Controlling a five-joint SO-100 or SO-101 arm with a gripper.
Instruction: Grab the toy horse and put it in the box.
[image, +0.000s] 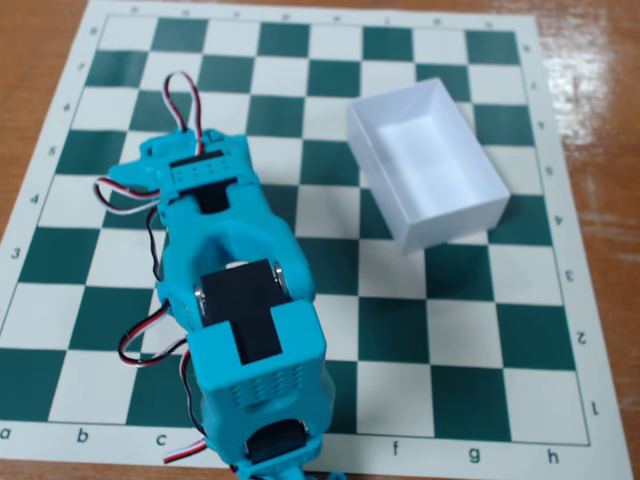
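The white lidless box (428, 175) sits empty on the chessboard (470, 330), right of centre and slightly skewed to the squares. My turquoise arm (245, 330) reaches up from the bottom edge of the fixed view. Its gripper head (195, 172) points away over the left-centre squares, about two squares left of the box. The fingers are hidden under the head, so I cannot tell whether they are open or shut. The toy horse is hidden or out of view.
Red, black and white servo wires (185, 95) loop out from the gripper head and along the arm's left side. Brown wooden table (600, 90) shows around the board.
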